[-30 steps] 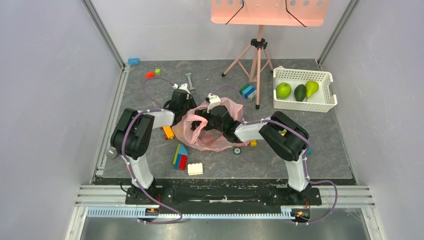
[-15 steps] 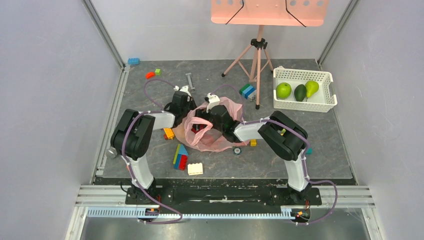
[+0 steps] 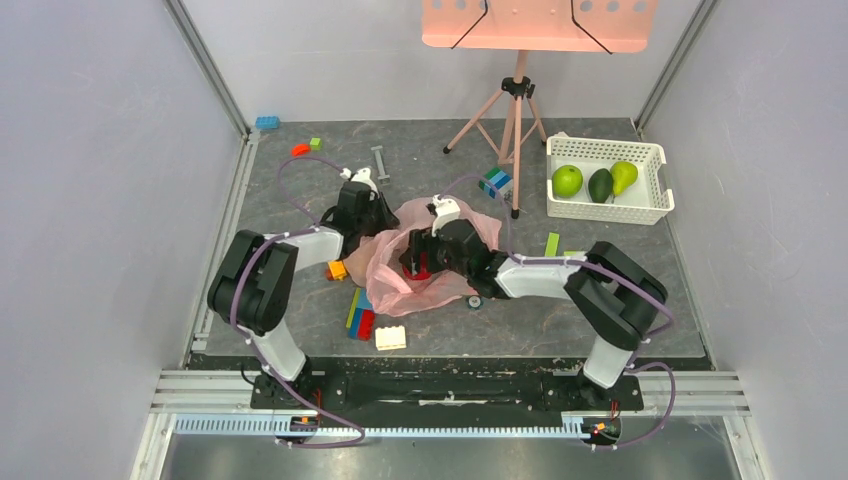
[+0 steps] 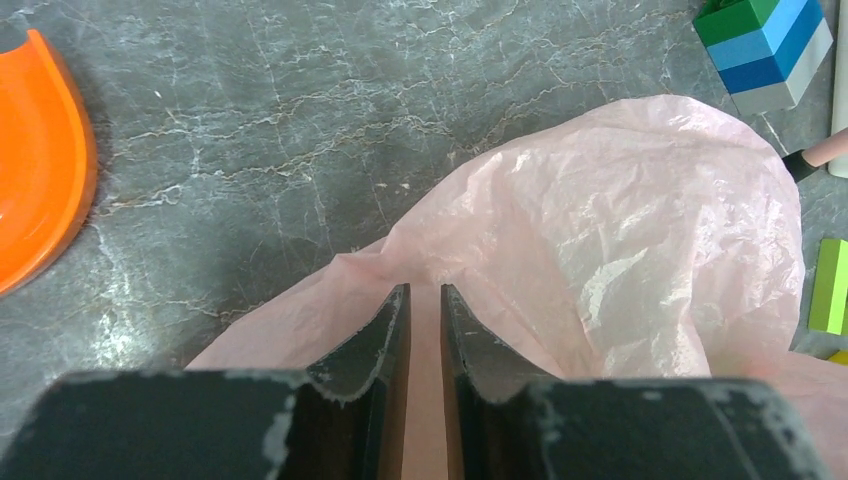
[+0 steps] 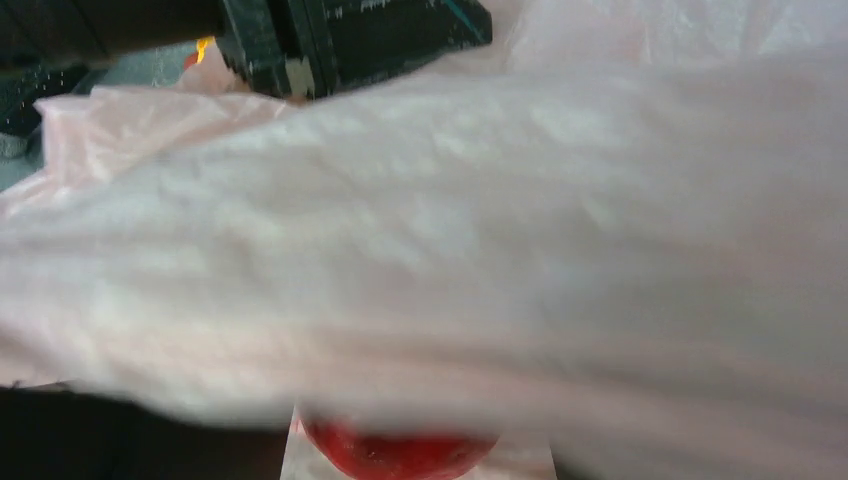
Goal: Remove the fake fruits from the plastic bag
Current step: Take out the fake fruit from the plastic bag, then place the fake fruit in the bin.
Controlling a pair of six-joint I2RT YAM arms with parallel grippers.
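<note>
The pink plastic bag (image 3: pixel 395 285) lies crumpled mid-table. My left gripper (image 3: pixel 362 222) is at its far-left edge. In the left wrist view its jaws (image 4: pixel 424 292) are pinched on a fold of the bag (image 4: pixel 620 230). My right gripper (image 3: pixel 420 262) is in the bag's mouth, shut on a red apple (image 3: pixel 417 269). In the right wrist view blurred bag film (image 5: pixel 480 230) covers most of the frame and hides my fingers. The apple (image 5: pixel 395 455) shows at the bottom edge. A green apple (image 3: pixel 567 181), avocado (image 3: pixel 600 185) and pear (image 3: pixel 624 176) lie in the white basket (image 3: pixel 605 215).
A pink tripod (image 3: pixel 515 120) stands behind the bag. Building blocks lie around it: a coloured stack (image 3: pixel 361 315), a cream block (image 3: pixel 390 338), an orange one (image 3: pixel 338 268), a green one (image 3: pixel 551 244) and a blue-green stack (image 3: pixel 494 182). An orange curved piece (image 4: pixel 40 170) lies left.
My right arm has swung its elbow out to the right and the gripper has drawn back in the bag's mouth, with the red apple now showing in it. The bag has shifted.
</note>
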